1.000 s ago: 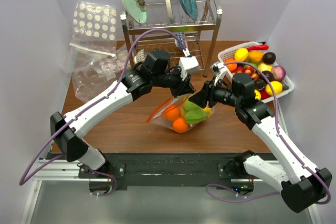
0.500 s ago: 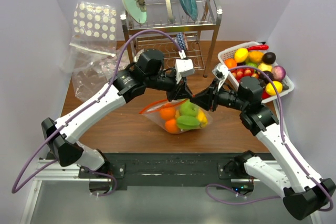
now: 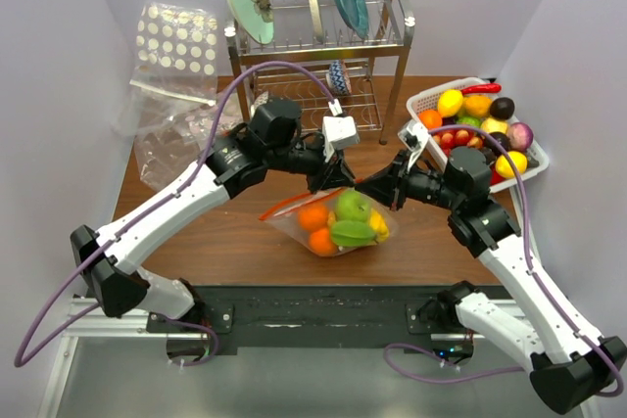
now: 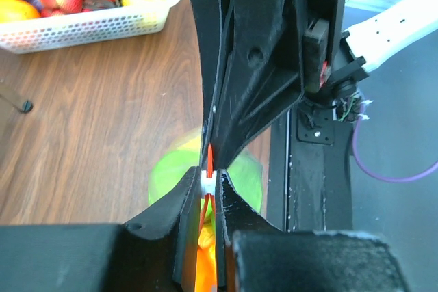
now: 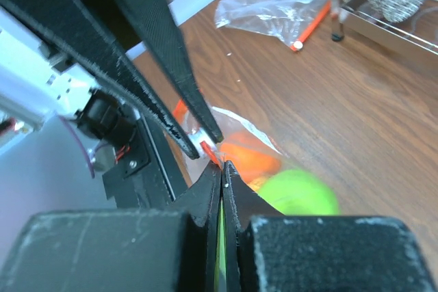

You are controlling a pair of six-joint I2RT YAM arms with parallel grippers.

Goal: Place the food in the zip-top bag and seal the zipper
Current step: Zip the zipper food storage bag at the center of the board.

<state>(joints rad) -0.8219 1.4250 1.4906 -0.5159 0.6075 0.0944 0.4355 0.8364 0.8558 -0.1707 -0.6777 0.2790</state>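
Above the wooden table (image 3: pixel 245 254) hangs the zip-top bag (image 3: pixel 292 226), food (image 3: pixel 351 209) inside. My left gripper (image 4: pixel 209 181) pinches the zipper (image 3: pixel 289 205) slider and my right gripper (image 5: pixel 222 167) is clamped on the rim beside it. I'd anchor right and draw left straight along.

I read the zip-top bag (image 3: pixel 290 223) as clear crinkly plastic, the food (image 3: pixel 351 206) glossy. Table (image 3: pixel 225 244) smooth wood, dish rack (image 3: pixel 404 26) shiny metal.

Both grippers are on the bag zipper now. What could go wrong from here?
The left gripper on the white slider and the right gripper on the zipper pinch nearly tip to tip; they could collide. The right gripper holds only a thin edge; the food weighing the zip-top bag could pull it free.
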